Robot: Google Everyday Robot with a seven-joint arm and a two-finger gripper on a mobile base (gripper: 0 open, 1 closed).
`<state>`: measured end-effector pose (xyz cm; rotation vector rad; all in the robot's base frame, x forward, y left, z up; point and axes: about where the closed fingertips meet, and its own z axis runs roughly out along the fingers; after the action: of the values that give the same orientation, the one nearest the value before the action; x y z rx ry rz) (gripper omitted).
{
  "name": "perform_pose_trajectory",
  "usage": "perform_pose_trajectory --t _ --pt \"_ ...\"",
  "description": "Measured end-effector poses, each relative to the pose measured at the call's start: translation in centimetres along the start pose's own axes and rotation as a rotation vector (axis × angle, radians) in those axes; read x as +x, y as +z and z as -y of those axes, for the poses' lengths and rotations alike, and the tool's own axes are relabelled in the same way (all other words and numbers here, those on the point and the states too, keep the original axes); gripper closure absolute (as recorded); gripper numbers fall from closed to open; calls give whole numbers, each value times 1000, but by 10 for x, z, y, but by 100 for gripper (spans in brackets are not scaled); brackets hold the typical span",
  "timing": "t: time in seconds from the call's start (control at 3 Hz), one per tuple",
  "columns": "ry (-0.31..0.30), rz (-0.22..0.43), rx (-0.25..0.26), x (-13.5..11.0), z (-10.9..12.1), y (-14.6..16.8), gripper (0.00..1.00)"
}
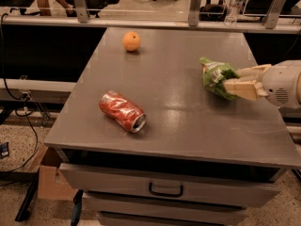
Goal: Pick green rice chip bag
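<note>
The green rice chip bag [215, 76] is crumpled, bright green with a white label patch, and sits at the right side of the grey table [178, 112]. My gripper [235, 81] comes in from the right edge of the view. Its cream fingers [241, 89] are closed on the bag's right side, one above and one below it. The bag appears lifted slightly off the table top, with a shadow beneath it. The right part of the bag is hidden by the fingers.
A crushed red soda can [122, 111] lies on its side at the table's front left. An orange [131, 41] sits at the far left. A water bottle [233, 6] stands behind the table. Drawers [164, 189] are below the front edge.
</note>
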<state>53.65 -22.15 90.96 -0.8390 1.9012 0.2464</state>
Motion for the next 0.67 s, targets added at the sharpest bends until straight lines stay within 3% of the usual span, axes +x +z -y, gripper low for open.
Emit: perform_pose_trajectory --t 0.33,0.67 --pt "-39 154 -37 -26 2 -12 100" --pt "-116 272 -122 -48 -2 -19 100"
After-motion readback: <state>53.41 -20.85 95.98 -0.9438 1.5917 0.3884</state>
